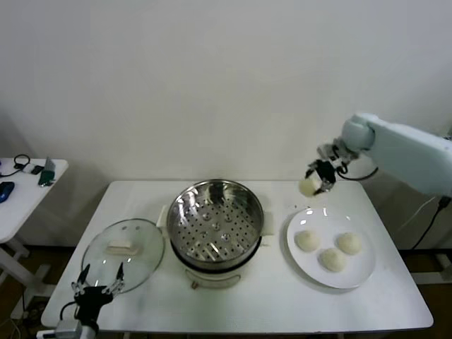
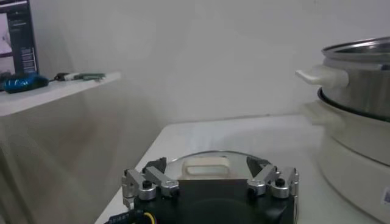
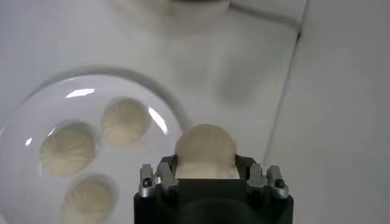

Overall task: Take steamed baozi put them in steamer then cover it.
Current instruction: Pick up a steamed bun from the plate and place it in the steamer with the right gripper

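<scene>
My right gripper (image 1: pixel 315 183) is shut on one steamed baozi (image 3: pixel 205 149), a cream-white bun (image 1: pixel 308 186) held in the air above the far edge of the white plate (image 1: pixel 364 270). Three more baozi (image 1: pixel 306 241) (image 1: pixel 332 259) (image 1: pixel 349 243) lie on that plate. The steamer (image 1: pixel 215 215), a shiny steel basket with a perforated floor on a cream pot base, stands left of the plate with nothing in it. The cover (image 1: pixel 124 253), a clear glass lid with a cream bar handle, lies flat on the table further left. My left gripper (image 1: pixel 97 280) hangs open at its near edge, and the lid handle (image 2: pixel 206 167) shows beyond the jaws.
A white side table (image 1: pixel 21 191) with small items stands at the far left, apart from the work table. The wall runs close behind the table. In the left wrist view the steamer's side handle (image 2: pixel 322 75) juts out toward the lid.
</scene>
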